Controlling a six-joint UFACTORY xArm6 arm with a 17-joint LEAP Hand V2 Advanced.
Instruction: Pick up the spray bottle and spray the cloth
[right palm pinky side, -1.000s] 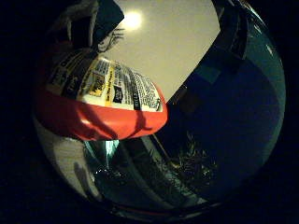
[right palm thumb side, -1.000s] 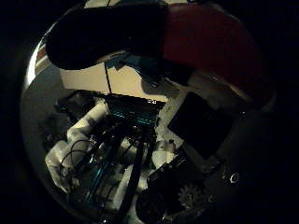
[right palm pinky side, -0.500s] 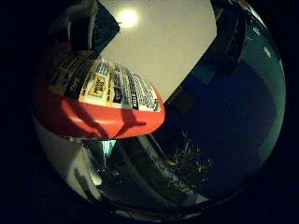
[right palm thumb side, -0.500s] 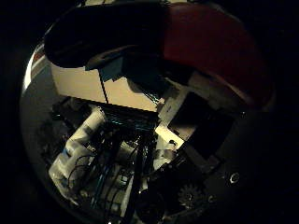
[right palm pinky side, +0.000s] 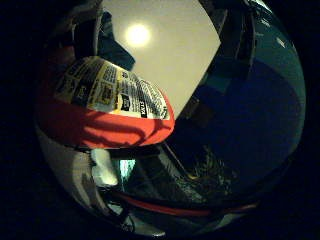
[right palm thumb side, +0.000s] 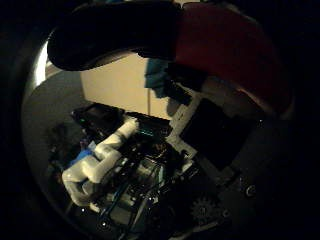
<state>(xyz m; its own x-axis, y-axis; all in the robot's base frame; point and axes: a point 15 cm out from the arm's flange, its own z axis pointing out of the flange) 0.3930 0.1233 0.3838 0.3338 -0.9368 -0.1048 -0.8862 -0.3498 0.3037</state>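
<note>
The spray bottle (right palm pinky side: 95, 127) is red with a white and yellow printed label and lies right against my palm, filling much of the little finger side view. In the thumb side view its red body (right palm thumb side: 225, 50) runs into a black spray head (right palm thumb side: 110, 35). My right hand (right palm pinky side: 82, 30) shows as a white and black finger part across the bottle's top, curled round it. A teal cloth (right palm thumb side: 157, 80) lies on the white table (right palm thumb side: 115, 90) well away from the palm, just past the spray head.
The white robot arm (right palm thumb side: 97, 162) and its base with dark equipment stand beside the table. A large blue panel (right palm pinky side: 250, 125) fills one side of the little finger side view. A pale surface with a bright light spot (right palm pinky side: 137, 35) lies beyond the bottle.
Both views have swung with the hand while the bottle stays against the palm. More of the white table and the teal cloth now shows past the spray head.
</note>
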